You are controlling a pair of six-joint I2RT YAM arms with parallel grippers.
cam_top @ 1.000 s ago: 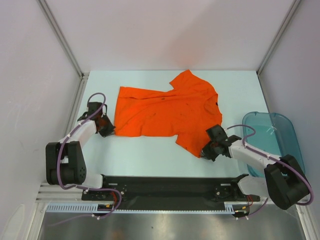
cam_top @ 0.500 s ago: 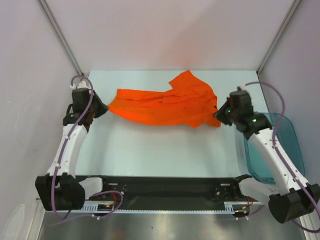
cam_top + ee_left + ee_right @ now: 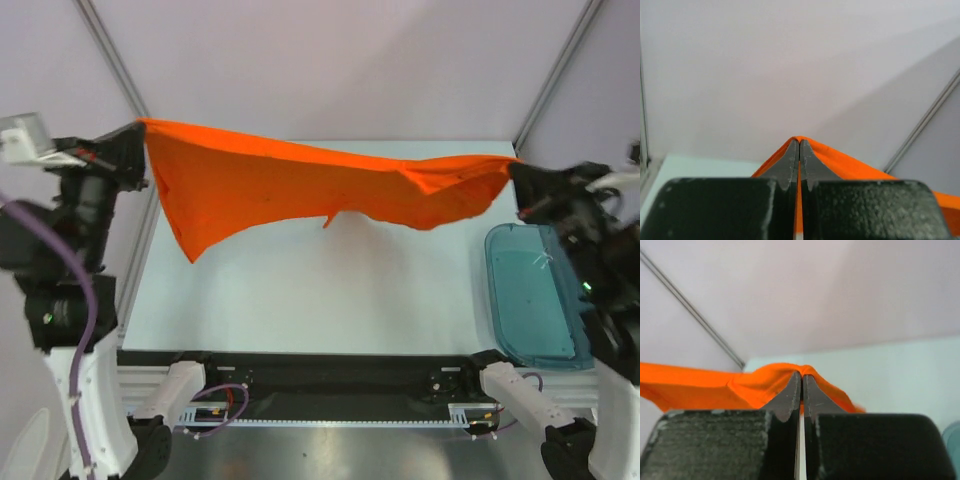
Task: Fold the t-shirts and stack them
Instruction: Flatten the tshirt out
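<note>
We see the shirt (image 3: pixel 300 180) off the counter (image 3: pixel 330 310), strung in the air between the two arms. It spans nearly the whole width of the top view, over the far half of the counter.

Our left pincer (image 3: pixel 138 135) is raised high at the left and is clamped on one end of the shirt. In the left wrist view its fingers (image 3: pixel 789 165) meet with only a hairline between them. The orange cloth is pinched at their tips and falls away to the right. Our right pincer (image 3: pixel 518 172) is raised at the right and grips the other end in the same way. In the right wrist view its jaws are pressed together on a small hump of fabric, and the rest of the cloth trails off to the left.

The top edge of the shirt runs from the left pincer to the right one, dipping a little towards the right. Under the left grip a broad flap hangs down to a point. Near the middle a small tag of cloth dangles from the lower edge. A few dark specks show on the fabric.

The teal bin (image 3: pixel 500 300) lies on the right side of the counter, below the right pincer and apart from the shirt.
</note>
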